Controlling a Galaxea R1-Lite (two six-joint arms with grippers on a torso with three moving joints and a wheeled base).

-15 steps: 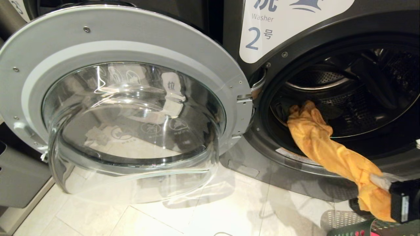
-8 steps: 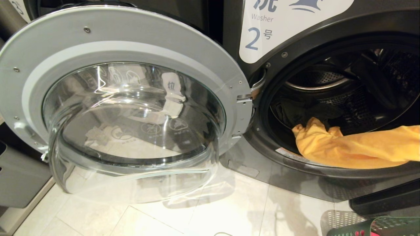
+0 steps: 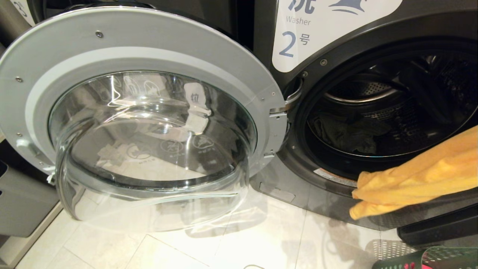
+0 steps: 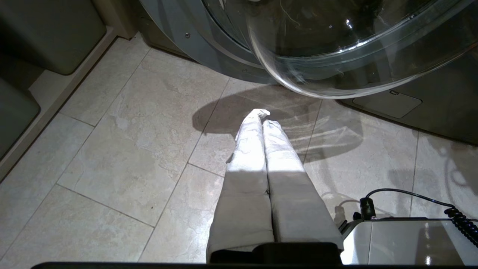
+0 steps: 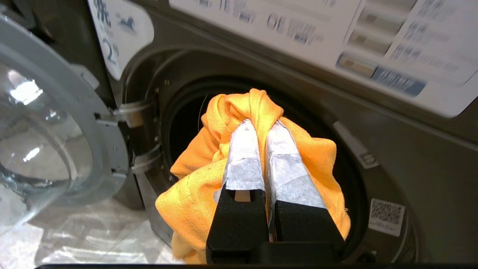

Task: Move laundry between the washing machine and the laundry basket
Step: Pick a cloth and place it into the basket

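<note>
The washing machine marked "2" stands with its round glass door swung wide open to the left. A mustard-orange cloth hangs clear of the drum, in front of the lower door rim at the right. My right gripper is shut on that orange cloth, held before the drum opening. A dark grey-olive piece lies inside the drum. A corner of the green laundry basket shows at the bottom right, with a bit of red-pink cloth in it. My left gripper hangs shut and empty over the floor tiles.
The open door juts far out over the tiled floor. A grey bin stands at the far left. A black object sits low at the right, by the basket.
The orange cloth has come fully out of the drum, swinging up and right and out over the rim. My right gripper has left the head view. The left arm stayed still.
</note>
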